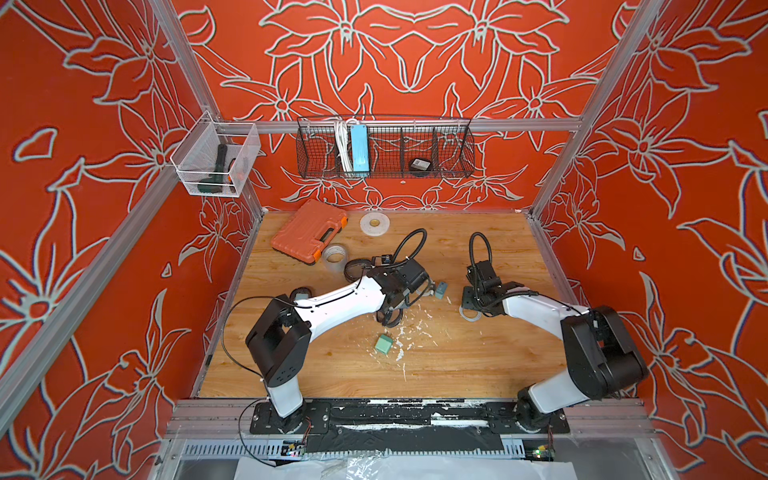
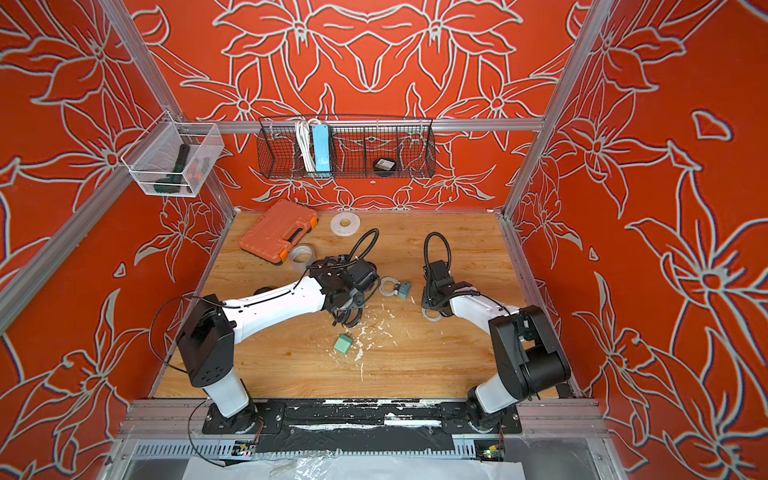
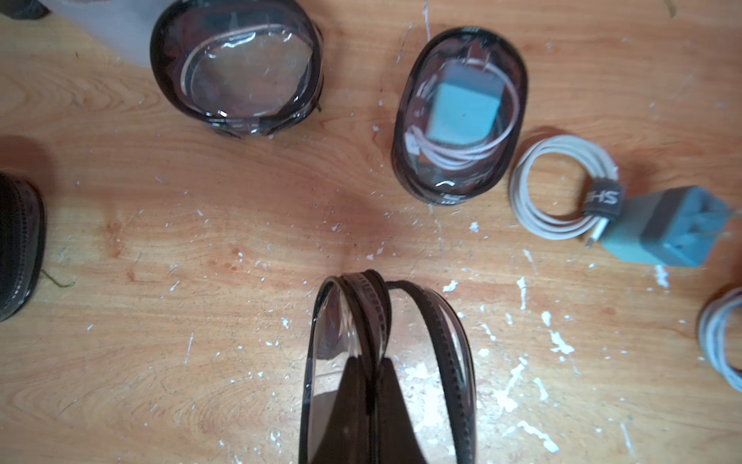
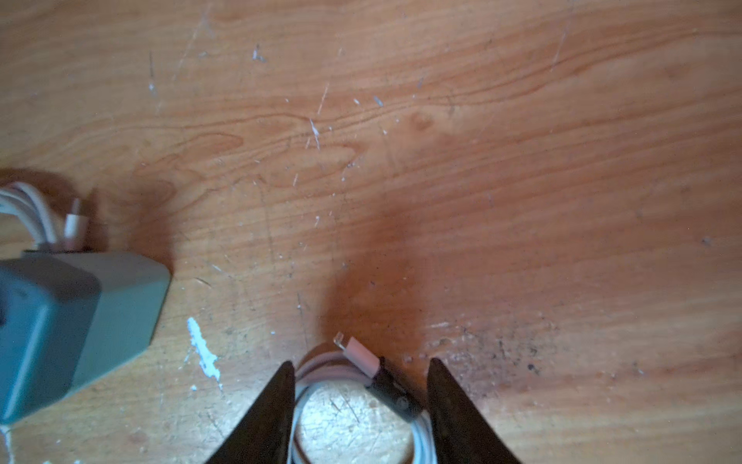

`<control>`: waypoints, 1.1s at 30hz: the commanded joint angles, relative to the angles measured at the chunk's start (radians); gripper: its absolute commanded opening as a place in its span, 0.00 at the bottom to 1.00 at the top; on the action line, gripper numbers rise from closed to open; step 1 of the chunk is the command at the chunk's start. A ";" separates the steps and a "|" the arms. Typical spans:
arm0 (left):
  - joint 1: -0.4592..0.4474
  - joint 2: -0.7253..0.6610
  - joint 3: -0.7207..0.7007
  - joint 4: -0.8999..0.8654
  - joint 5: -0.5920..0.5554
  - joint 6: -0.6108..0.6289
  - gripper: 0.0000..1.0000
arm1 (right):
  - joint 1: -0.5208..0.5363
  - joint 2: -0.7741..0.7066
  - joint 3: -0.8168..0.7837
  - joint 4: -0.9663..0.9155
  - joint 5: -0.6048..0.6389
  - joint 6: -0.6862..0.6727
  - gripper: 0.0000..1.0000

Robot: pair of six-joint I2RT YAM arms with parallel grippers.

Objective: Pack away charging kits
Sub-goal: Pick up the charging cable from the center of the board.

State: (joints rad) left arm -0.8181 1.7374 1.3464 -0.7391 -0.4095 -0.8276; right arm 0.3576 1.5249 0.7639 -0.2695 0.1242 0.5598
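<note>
My left gripper (image 3: 367,359) is shut on the rim of an unzipped clear-topped pouch (image 3: 437,321), held above the table (image 1: 390,318). Beyond it lie a pouch (image 3: 461,112) holding a teal adapter and a cable, and another pouch (image 3: 237,64). A loose teal adapter (image 3: 666,229) touches a coiled white cable (image 3: 562,189). One more adapter (image 1: 384,345) lies nearer the front. In the right wrist view my right gripper (image 4: 361,361) is open just above the table, and its fingers are over a second cable coil (image 4: 321,361), also seen in a top view (image 1: 471,313).
An orange tool case (image 1: 309,230) and two tape rolls (image 1: 374,224) (image 1: 336,255) lie at the back left. A wire basket (image 1: 453,166) on the back wall holds a blue power strip (image 1: 359,147) and a dark pouch (image 1: 419,165). A white mesh bin (image 1: 216,160) hangs on the left.
</note>
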 commanded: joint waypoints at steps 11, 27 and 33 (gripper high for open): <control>0.005 -0.079 -0.050 0.026 -0.002 0.047 0.00 | 0.024 -0.102 -0.125 -0.002 -0.040 0.091 0.48; 0.007 -0.143 -0.119 0.119 0.056 0.125 0.00 | 0.075 -0.008 -0.057 -0.068 0.078 0.105 0.28; 0.007 -0.132 -0.123 0.175 0.085 0.151 0.00 | 0.076 0.004 -0.038 -0.081 0.043 0.096 0.01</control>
State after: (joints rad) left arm -0.8169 1.6161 1.2255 -0.6056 -0.3397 -0.7055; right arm 0.4316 1.5105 0.7185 -0.2966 0.1745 0.6468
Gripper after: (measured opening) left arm 0.050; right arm 0.111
